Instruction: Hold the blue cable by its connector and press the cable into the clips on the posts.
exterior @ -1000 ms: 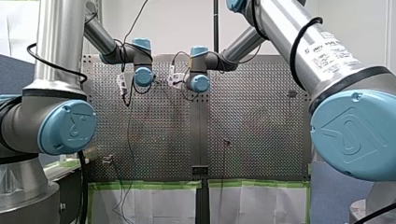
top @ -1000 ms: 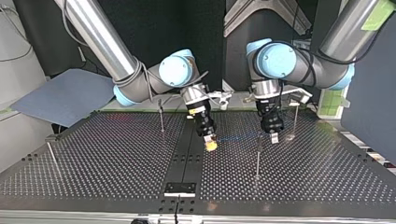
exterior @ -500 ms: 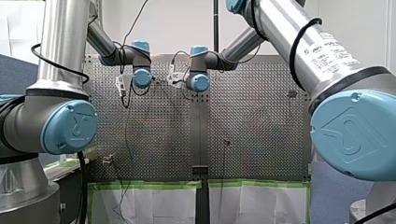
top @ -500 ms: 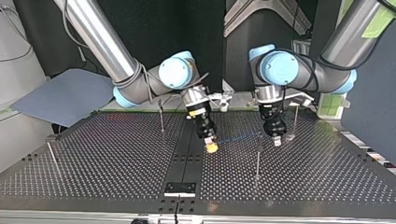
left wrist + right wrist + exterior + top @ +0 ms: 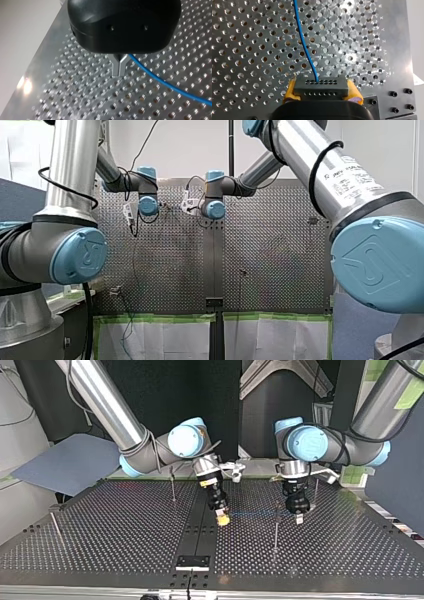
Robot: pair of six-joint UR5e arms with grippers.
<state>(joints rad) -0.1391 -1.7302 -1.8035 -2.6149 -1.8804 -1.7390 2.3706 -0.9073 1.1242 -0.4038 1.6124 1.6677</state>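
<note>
A thin blue cable [image 5: 162, 81], held twice.
Right gripper [image 5: 322, 92] clamps its dark grey connector block [image 5: 321, 83]; left gripper [image 5: 119, 68] pinches it near the slim metal post [image 5: 276, 530].

The cable [image 5: 304, 45] is bright blue. Its connector [image 5: 320, 86] is dark grey with two rows of small holes, between yellow pads [image 5: 290, 90]. The left gripper [image 5: 119, 72] is black with silver fingers [image 5: 115, 67]. The table [image 5: 249, 37] is silver, patterned with regular holes.

Bright glare spots glint on the perforated table [image 5: 350, 58] under even light.
</note>
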